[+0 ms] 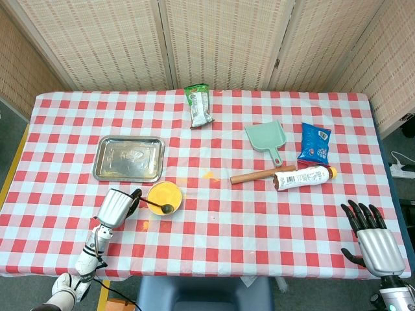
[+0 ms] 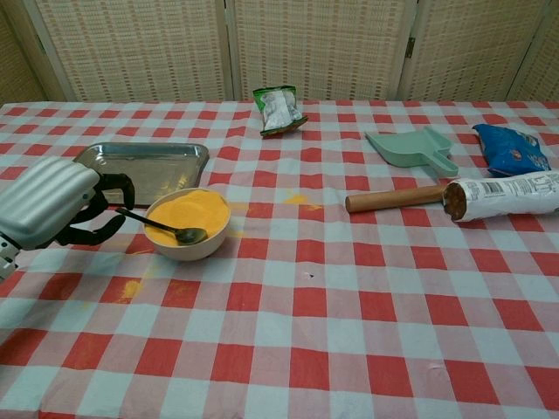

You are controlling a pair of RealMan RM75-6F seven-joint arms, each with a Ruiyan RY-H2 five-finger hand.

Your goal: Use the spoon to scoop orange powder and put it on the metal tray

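Checked red-and-white tablecloth [image 1: 259, 220] before woven screens, with a spoon lying across a bowl of orange powder

Spoon [image 2: 162, 226] rests with its dark bowl end at the near rim of the cream bowl [image 2: 187, 223], which is full of orange powder [image 2: 194, 209]; its handle runs left to the left hand [image 2: 51, 206], whose dark fingers curl around the handle's end, though the silver back of the hand hides the actual grip. Metal tray [image 1: 128, 159] sits just behind the bowl and looks bare. Specks of spilled powder mark the cloth near the bowl. Right hand [image 1: 373, 240] hovers at the table's near right corner, fingers spread and holding nothing, its wrist cut off by the frame edge; the chest view does not show it
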